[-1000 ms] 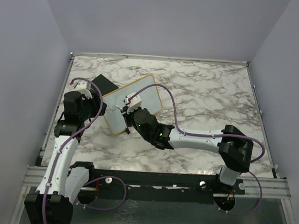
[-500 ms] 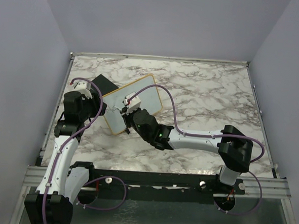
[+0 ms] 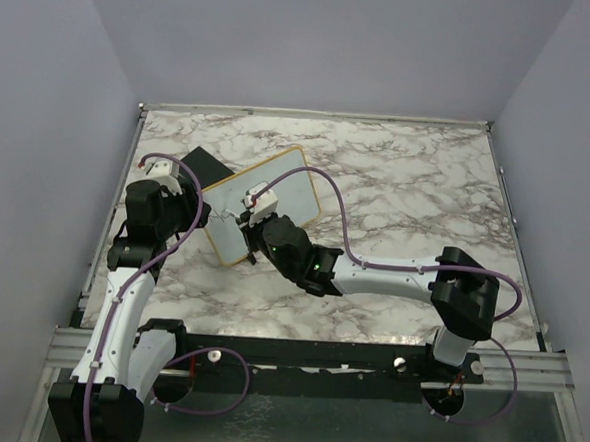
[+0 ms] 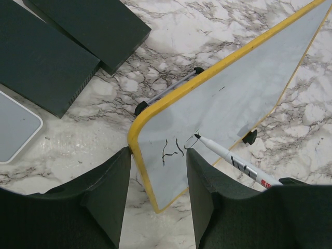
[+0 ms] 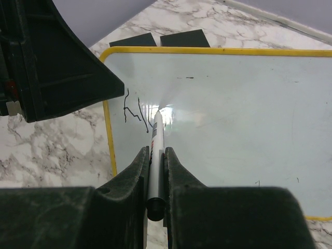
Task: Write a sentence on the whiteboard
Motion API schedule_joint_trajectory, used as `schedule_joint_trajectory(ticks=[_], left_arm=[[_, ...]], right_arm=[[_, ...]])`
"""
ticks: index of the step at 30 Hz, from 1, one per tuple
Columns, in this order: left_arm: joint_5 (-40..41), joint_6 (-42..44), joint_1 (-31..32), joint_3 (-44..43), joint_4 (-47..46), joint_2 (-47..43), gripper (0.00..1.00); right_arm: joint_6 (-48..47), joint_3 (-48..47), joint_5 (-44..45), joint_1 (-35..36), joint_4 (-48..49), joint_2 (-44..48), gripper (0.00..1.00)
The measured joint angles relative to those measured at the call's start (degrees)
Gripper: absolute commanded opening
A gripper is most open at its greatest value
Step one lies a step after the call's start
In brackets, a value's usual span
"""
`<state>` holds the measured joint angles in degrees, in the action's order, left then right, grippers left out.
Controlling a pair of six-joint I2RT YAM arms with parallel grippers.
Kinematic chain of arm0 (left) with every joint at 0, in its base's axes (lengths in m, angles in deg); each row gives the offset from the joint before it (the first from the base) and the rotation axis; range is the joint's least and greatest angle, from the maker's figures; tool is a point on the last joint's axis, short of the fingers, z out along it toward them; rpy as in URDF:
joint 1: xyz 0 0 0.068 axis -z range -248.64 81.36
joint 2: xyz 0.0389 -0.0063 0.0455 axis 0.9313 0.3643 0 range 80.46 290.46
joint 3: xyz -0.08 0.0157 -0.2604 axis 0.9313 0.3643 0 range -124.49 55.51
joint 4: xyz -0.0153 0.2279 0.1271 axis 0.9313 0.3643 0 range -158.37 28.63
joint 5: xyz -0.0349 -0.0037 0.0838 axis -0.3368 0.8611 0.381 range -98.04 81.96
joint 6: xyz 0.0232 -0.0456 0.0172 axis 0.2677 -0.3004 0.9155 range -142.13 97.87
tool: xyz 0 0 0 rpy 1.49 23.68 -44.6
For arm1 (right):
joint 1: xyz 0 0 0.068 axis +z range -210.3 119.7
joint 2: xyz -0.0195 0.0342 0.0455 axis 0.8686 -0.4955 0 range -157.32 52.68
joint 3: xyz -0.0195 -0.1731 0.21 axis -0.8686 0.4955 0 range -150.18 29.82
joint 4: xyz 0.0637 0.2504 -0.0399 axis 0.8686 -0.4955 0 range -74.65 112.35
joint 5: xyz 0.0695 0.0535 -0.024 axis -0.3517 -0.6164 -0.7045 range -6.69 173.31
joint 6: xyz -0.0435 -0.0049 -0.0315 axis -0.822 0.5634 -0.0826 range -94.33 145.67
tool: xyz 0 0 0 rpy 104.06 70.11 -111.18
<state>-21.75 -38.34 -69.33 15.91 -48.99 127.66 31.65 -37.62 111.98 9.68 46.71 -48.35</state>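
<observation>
The whiteboard (image 3: 277,192) (image 4: 244,93) (image 5: 233,119), yellow-framed, lies slanted at the table's left middle. My left gripper (image 3: 203,215) (image 4: 158,151) straddles its near left corner, one finger against the yellow frame and the other over the white surface, part open around that corner. My right gripper (image 3: 247,216) (image 5: 155,150) is shut on a white marker (image 5: 155,137) (image 4: 236,162). The marker's black tip touches the board. The sentence (image 4: 174,148) (image 5: 132,110) is only a few dark strokes just left of the tip.
Two flat black blocks (image 4: 46,62) (image 4: 98,26) lie beyond the board's left end, seen as one dark shape (image 3: 200,163) from above. A pale rounded panel (image 4: 13,124) sits at the left edge. Marble table (image 3: 416,208) extends to the right, with walls on three sides.
</observation>
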Motion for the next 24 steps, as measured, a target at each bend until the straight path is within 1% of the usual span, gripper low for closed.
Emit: schedule_joint_trajectory(ticks=[24], left_arm=[[0.0,0.2,0.0,0.0,0.0,0.0,0.48]], right_arm=[[0.0,-1.2,0.1,0.2,0.0,-1.0,0.0]])
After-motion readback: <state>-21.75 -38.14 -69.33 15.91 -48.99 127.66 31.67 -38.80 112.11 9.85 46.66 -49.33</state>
